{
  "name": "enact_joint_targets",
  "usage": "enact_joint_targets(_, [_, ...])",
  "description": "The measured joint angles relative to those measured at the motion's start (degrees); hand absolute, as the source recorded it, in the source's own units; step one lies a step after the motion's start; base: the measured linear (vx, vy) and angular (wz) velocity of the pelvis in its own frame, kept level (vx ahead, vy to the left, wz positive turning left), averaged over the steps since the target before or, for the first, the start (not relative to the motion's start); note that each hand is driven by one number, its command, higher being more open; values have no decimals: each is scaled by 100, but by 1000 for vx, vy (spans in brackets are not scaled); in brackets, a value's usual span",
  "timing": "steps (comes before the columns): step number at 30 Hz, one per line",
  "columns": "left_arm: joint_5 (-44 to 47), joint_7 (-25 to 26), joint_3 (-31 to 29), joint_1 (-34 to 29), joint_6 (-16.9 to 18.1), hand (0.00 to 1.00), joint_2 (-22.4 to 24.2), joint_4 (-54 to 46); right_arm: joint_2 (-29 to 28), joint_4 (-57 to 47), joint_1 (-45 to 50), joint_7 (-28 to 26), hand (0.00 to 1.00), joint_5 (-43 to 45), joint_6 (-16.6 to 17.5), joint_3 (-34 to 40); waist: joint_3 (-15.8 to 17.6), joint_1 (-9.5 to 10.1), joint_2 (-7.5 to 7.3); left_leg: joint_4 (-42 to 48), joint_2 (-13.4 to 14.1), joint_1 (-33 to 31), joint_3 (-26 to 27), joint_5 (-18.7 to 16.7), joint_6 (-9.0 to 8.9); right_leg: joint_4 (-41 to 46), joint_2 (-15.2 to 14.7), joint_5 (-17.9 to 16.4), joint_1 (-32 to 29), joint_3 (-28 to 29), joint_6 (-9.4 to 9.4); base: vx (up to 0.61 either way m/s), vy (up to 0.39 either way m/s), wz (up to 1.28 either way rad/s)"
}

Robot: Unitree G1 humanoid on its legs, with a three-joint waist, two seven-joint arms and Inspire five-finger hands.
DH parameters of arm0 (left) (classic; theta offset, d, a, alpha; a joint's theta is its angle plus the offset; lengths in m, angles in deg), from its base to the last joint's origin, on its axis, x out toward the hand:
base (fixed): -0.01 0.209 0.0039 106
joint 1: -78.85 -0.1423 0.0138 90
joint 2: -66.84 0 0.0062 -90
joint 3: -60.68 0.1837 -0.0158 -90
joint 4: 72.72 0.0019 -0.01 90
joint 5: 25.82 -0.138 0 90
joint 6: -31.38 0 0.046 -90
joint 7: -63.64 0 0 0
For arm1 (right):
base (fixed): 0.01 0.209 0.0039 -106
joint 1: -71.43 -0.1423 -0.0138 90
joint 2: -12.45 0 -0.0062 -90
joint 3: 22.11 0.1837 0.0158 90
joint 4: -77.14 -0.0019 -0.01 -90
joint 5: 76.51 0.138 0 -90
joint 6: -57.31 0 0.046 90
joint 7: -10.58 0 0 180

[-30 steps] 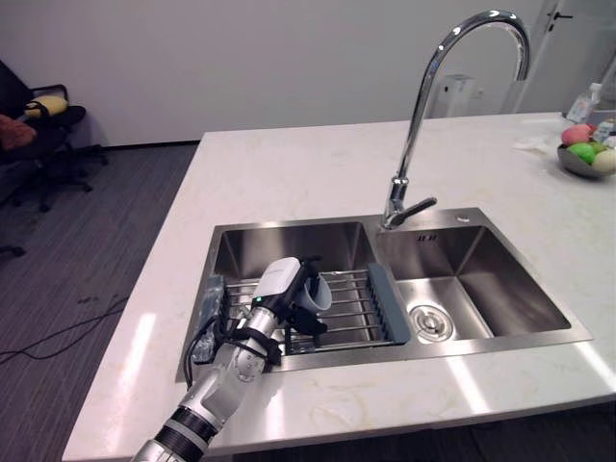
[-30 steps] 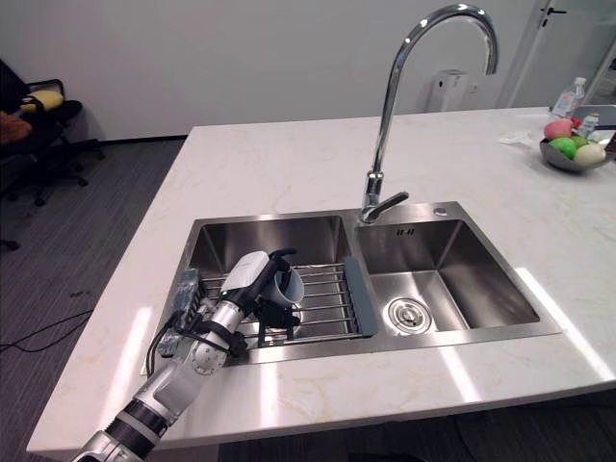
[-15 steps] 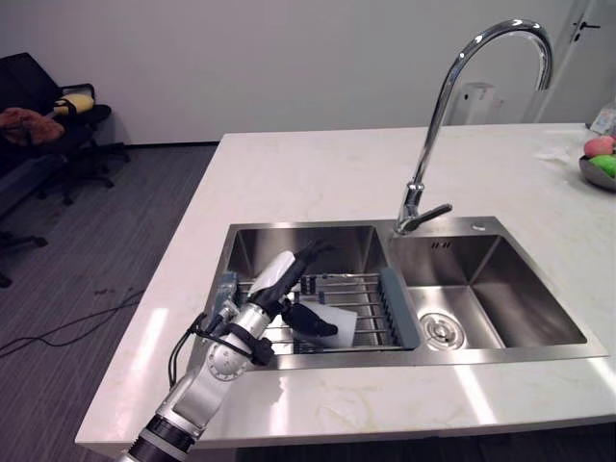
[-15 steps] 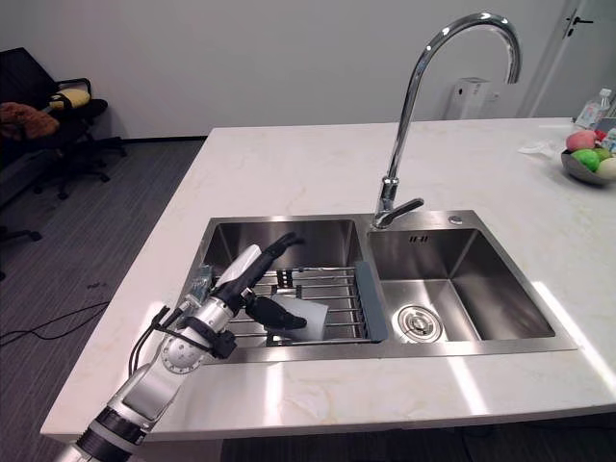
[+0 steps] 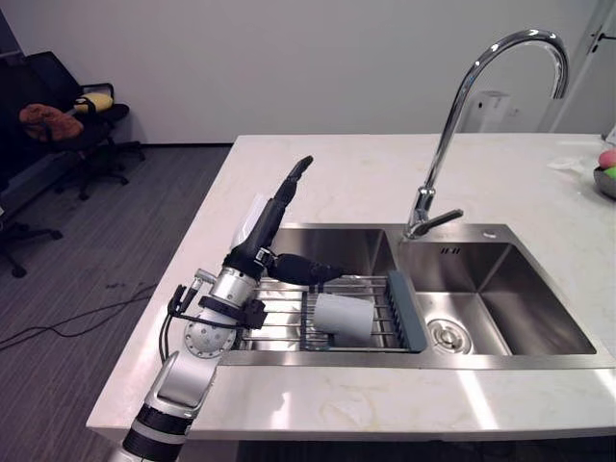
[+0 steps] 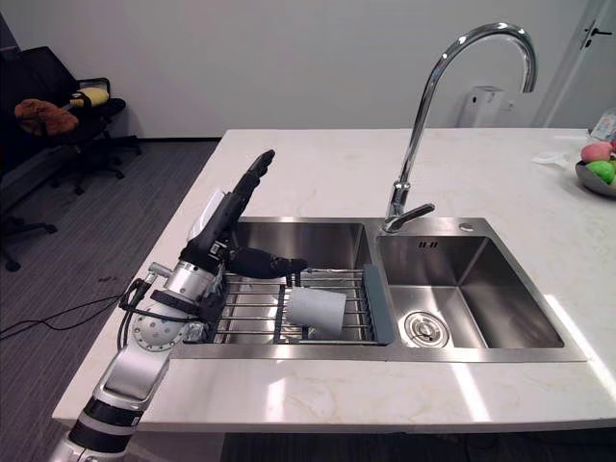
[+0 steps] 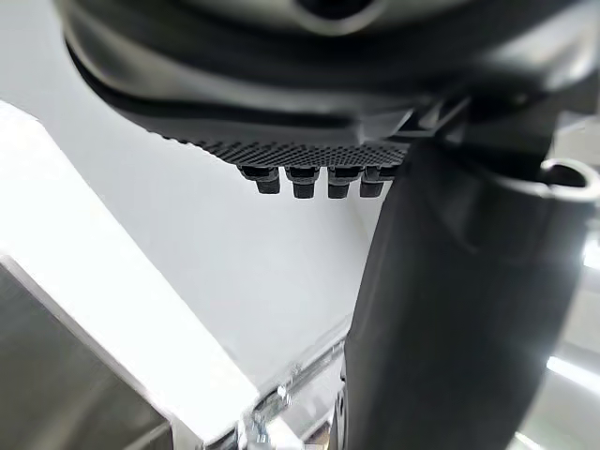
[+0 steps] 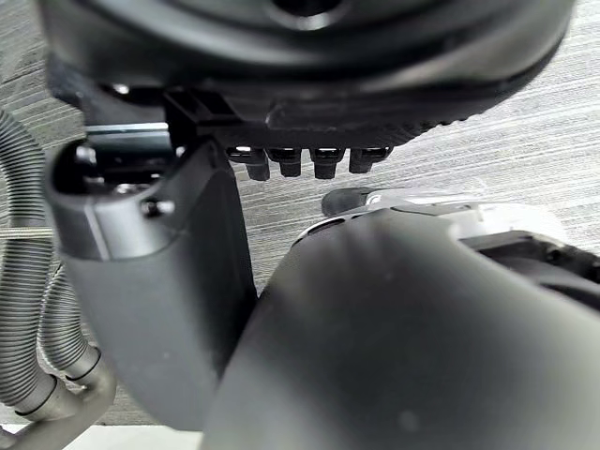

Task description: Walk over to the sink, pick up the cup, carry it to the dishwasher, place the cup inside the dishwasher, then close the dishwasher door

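Left robot hand (image 5: 258, 241) raised over the near-left corner of the sink (image 5: 337, 245), wide open, fingers (image 5: 289, 188) straight and pointing up and far, thumb stretched right above the rack (image 5: 269, 332), holding nothing. Cup (image 5: 343, 318) lying on its side on the rack in the left basin, just below the thumb tip and apart from it; faucet (image 5: 446, 140) at the far edge, on the tabletop (image 5: 346, 173). Right robot hand (image 8: 328, 112) over the floor, fingers relaxed, empty.
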Motion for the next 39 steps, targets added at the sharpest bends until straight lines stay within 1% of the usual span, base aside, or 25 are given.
enact_joint_targets(1, [-1, -101, 5, 0, -23, 100, -4, 0, -2, 0, 0, -3, 100, -1, 1, 4, 0, 0, 0, 0, 0, -1, 7, 0, 0, 0, 1, 0, -5, 8, 0, -30, -22, -6])
enact_joint_targets(2, [-1, -335, 9, 0, -91, 100, -15, 0, -3, 0, 0, -9, 100, -1, 2, 5, 0, -2, 0, -1, 1, 3, 29, -3, 0, 0, 6, 1, -13, 31, 0, -25, -18, -7])
enact_joint_targets(4, [-4, -612, 97, 4, -200, 100, -75, 0, -3, -2, -1, -17, 100, -2, 6, 5, -1, -5, 1, -1, 2, 7, 61, -7, 1, 0, 10, 3, -24, 57, 1, -38, -26, -7])
enact_joint_targets(7, [-4, -834, 250, 5, -256, 100, -186, 2, -3, -2, -2, -18, 100, -3, 9, 4, -1, -6, 1, 0, 2, 7, 79, -10, 2, 0, 11, 7, -35, 75, 3, -38, -27, -3])
enact_joint_targets(11, [-13, -989, 375, 8, -255, 100, -245, 2, -3, -3, -4, -18, 100, -4, 8, 1, -1, -6, 1, -1, -2, 6, 99, -13, 3, 0, 10, 13, -49, 96, 10, -41, -27, -3])
enact_joint_targets(16, [-360, -1015, 758, 58, -242, 100, -264, 8, 2, -3, -9, -16, 100, -4, 7, -13, -7, -9, 3, 0, -10, 10, 113, -15, 7, -1, 7, 23, -57, 109, 10, -38, -26, -2])
enact_joint_targets(19, [-662, -993, 1053, 57, -220, 100, -431, 103, 30, -6, -26, -13, 100, -4, 3, -132, -8, -22, 6, -4, -15, 33, 139, -14, 7, -52, 10, 71, -54, 109, -2, -42, -27, -6])
enact_joint_targets(24, [-918, -770, 1245, 20, -268, 100, -450, 478, 66, -11, -40, 17, 100, -3, -7, -308, -9, -34, 5, -7, -41, 51, 152, -8, 17, -204, -3, 168, 18, 111, -19, -65, -31, -2])
enact_joint_targets(28, [-1236, -324, 1371, -72, -324, 100, -415, 551, 121, -18, -63, 50, 100, 0, -26, -515, -9, -33, 5, -49, -68, 61, 139, 5, 31, -280, -19, 199, 36, 89, -1, -50, -32, 2])
enact_joint_targets(31, [-1516, -105, 1540, -93, -321, 100, -252, 649, 120, -18, -77, 88, 100, 0, -55, -575, -9, -36, 4, -104, -88, 95, 137, 8, 33, -329, -25, 207, 88, 76, 9, -8, -8, 1])
enact_joint_targets(34, [-1915, 140, 1752, -94, -333, 100, -72, 958, 135, -16, -124, 101, 100, -3, -74, -691, -7, -94, 1, -140, -96, 116, 142, 6, 32, -364, -23, 210, 111, 69, 12, 0, 0, 0])
enact_joint_targets(39, [-2316, 641, 1897, -91, -387, 100, 25, 1081, 138, -13, -193, 104, 100, -29, -158, -778, -5, -166, -4, -141, -95, 118, 149, 1, 29, -364, -23, 210, 111, 68, 11, -34, -44, 0])
